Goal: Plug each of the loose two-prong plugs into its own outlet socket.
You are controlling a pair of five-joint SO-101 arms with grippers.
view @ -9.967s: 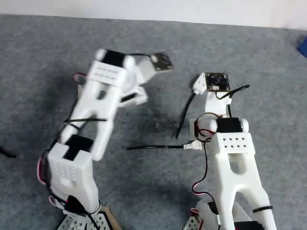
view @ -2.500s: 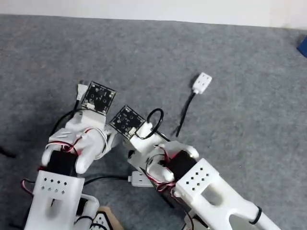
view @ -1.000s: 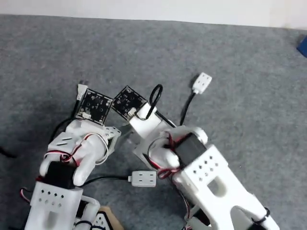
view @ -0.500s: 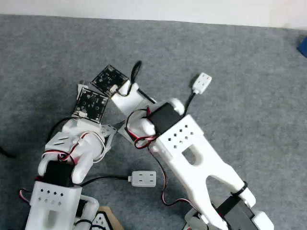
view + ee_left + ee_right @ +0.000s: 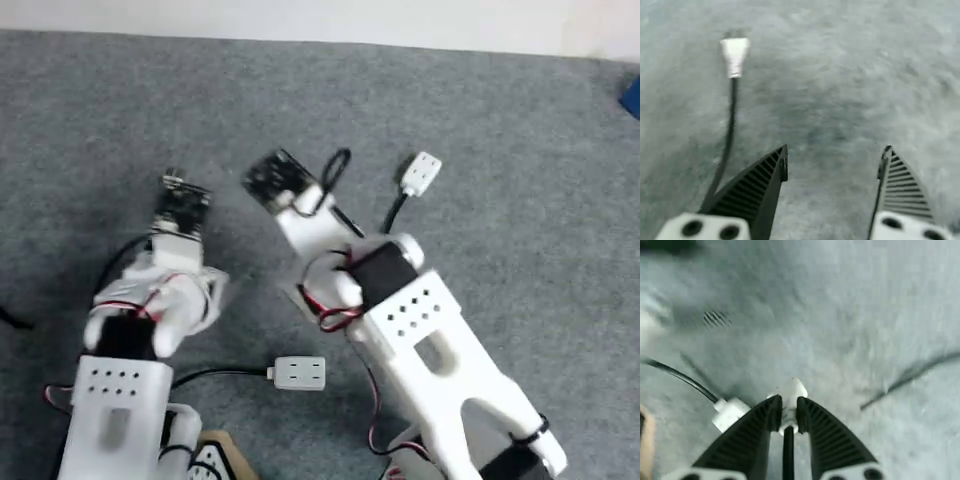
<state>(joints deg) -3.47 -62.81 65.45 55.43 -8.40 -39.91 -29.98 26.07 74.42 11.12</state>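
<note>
My left gripper (image 5: 835,155) is open just above the grey carpet, nothing between its fingers. Ahead of it lies a white two-prong plug (image 5: 735,54), its black cord running back past one finger. My right gripper (image 5: 788,406) is shut on another white plug (image 5: 791,390), whose black cord passes between the fingers. Close beside it lies a white connector block (image 5: 730,413) on a black cord. From above, the left arm's wrist (image 5: 202,290) and right arm's wrist (image 5: 285,185) sit side by side. One white outlet socket (image 5: 300,373) lies near the arms' bases, another (image 5: 421,173) at the back right.
Grey carpet (image 5: 520,200) covers the whole work area. Black cords trail from the far socket (image 5: 388,222) and the near socket (image 5: 215,376). A wooden corner (image 5: 218,442) sits by the left arm's base, a blue object (image 5: 632,97) at the right edge.
The right arm has swung to the right, away from the left wrist, still holding its plug. The left wrist has turned and now points straight away from its base.
</note>
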